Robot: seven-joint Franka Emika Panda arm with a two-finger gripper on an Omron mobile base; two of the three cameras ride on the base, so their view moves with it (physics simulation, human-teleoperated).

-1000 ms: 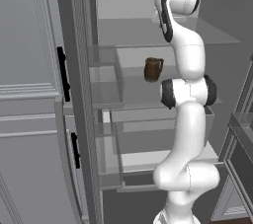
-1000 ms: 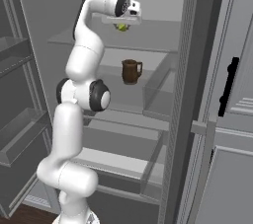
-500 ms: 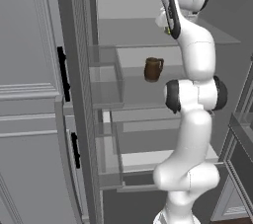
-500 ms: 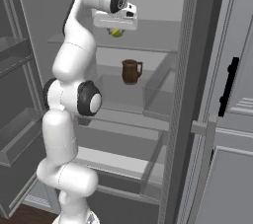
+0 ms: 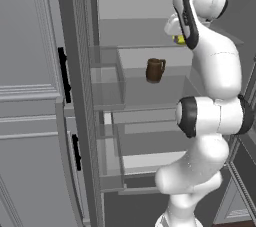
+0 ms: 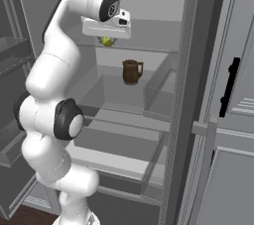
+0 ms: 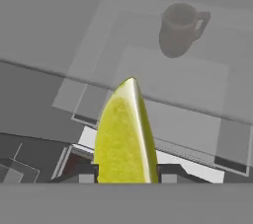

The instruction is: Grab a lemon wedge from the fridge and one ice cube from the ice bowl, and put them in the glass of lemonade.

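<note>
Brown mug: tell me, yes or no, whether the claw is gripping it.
No: the claw grips a lemon wedge; the brown mug stands on a lower shelf.

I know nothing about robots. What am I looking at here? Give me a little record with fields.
setting: open fridge with glass shelves
robot: white arm reaching to the upper shelf
gripper: shut on the lemon wedge, held between its fingertips
lemon wedge: yellow-green, pointed end away from the hand, above the shelf
brown mug: upright on a lower glass shelf, apart from the gripper
task stage: wedge grabbed, not yet delivered
</note>
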